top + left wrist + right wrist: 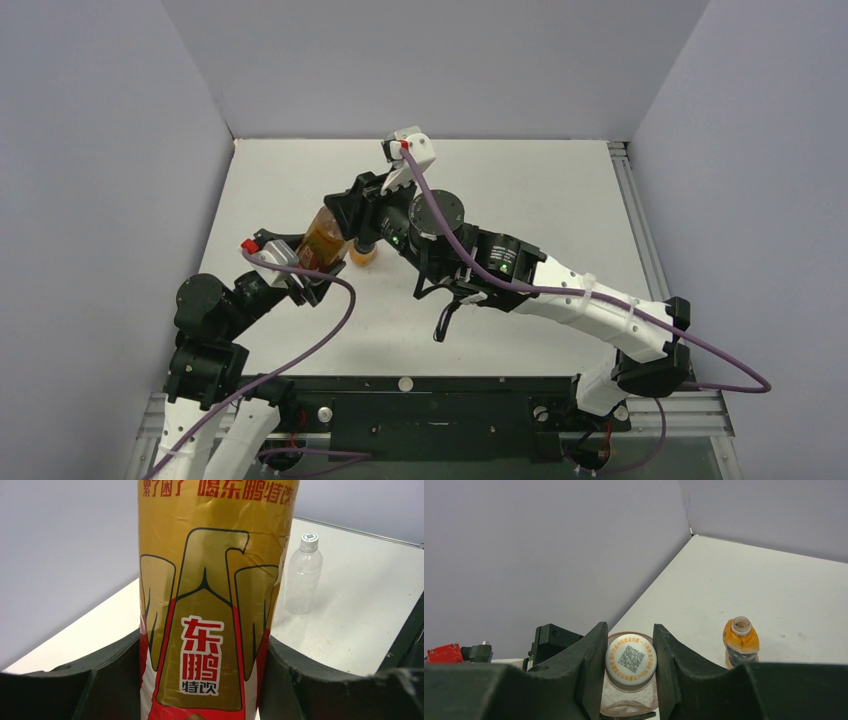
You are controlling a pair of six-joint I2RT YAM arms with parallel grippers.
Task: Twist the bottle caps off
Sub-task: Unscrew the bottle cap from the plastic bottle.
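While the left gripper (205,690) clamps the brown bottle (215,605) round its glossy middle at the left of the table (560,200), the right gripper (630,647) pinches its white cap (631,661). Light, thin plastic likely flexes and slips; the cap's rim offers the surest hold.

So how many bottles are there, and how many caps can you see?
Bottles: 3 (gold-labelled bottle, clear bottle, orange bottle with its neck open)
White caps: 2 (QR-code cap on the gold-labelled bottle, clear bottle's cap)
Total: 5
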